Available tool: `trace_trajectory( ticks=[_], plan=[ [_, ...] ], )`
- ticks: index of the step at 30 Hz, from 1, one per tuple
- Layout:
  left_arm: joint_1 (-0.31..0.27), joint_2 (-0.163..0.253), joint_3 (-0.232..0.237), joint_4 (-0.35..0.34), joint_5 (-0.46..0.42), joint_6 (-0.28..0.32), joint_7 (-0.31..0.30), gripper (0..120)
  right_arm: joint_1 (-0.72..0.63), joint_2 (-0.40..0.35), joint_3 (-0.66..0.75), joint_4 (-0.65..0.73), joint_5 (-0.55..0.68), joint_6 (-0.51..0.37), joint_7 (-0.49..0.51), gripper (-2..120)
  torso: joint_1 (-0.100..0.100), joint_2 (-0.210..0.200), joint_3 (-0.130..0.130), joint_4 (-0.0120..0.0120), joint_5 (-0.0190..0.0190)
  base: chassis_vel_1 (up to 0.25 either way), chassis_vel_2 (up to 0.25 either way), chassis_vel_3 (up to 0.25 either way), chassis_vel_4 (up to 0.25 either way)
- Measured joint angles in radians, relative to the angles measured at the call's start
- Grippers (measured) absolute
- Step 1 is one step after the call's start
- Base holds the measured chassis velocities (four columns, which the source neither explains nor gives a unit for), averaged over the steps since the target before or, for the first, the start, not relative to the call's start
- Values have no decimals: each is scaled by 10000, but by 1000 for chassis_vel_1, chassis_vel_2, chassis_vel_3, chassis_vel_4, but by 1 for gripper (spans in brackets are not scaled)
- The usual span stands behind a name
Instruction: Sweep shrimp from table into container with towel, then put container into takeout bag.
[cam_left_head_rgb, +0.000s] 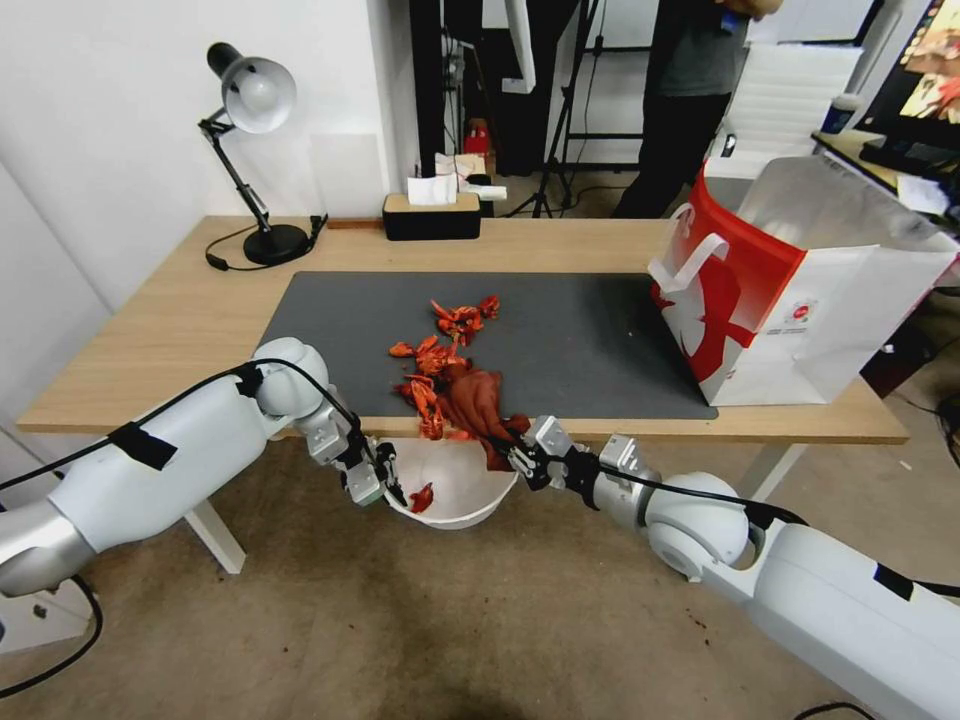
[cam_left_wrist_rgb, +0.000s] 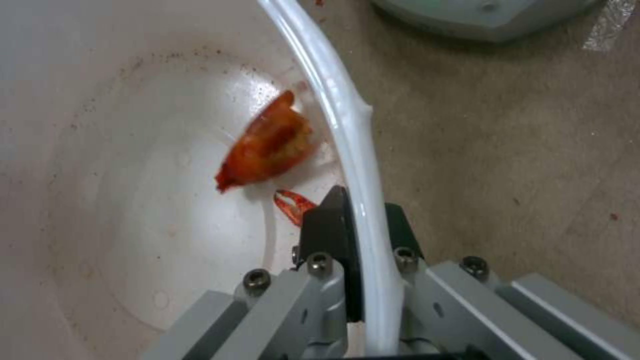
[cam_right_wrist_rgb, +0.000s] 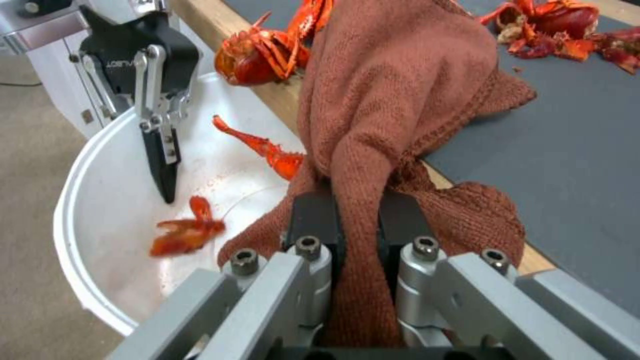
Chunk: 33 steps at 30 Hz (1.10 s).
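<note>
Right pincer (cam_right_wrist_rgb: 357, 220): clamped on the towel (cam_right_wrist_rgb: 400, 90) at your table (cam_left_head_rgb: 180, 320) edge.
Left pincer (cam_left_wrist_rgb: 360, 225): grips the bowl (cam_left_wrist_rgb: 347, 125) rim below that edge.
Shrimp (cam_left_head_rgb: 445, 350): mostly at 12 o'clock of the bowl; few inside.
Advice: drag slowly towards 6 o'clock, keeping the bowl snug underneath.

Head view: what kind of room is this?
Likely an office or lab test space, not a kitchen: a wood desk with a desk lamp and tissue box, and tripod stands behind.
</note>
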Motion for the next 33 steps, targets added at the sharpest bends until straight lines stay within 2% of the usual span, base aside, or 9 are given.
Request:
trace_trajectory(
  ticks=[20, 33],
  plan=[
    [12, 121, -13, -80, 0, 0, -1, 0, -178, -24, 1, 526, -18, 69, -52, 5, 0, 0, -1, -2, 0, 0, 0, 0, 0],
    [-92, -33, 68, 41, 0, -7, -1, 0, -130, -102, 90, 653, 5, 273, -107, 5, -2, 2, -2, -3, 0, 0, 0, 0, 0]
  ],
)
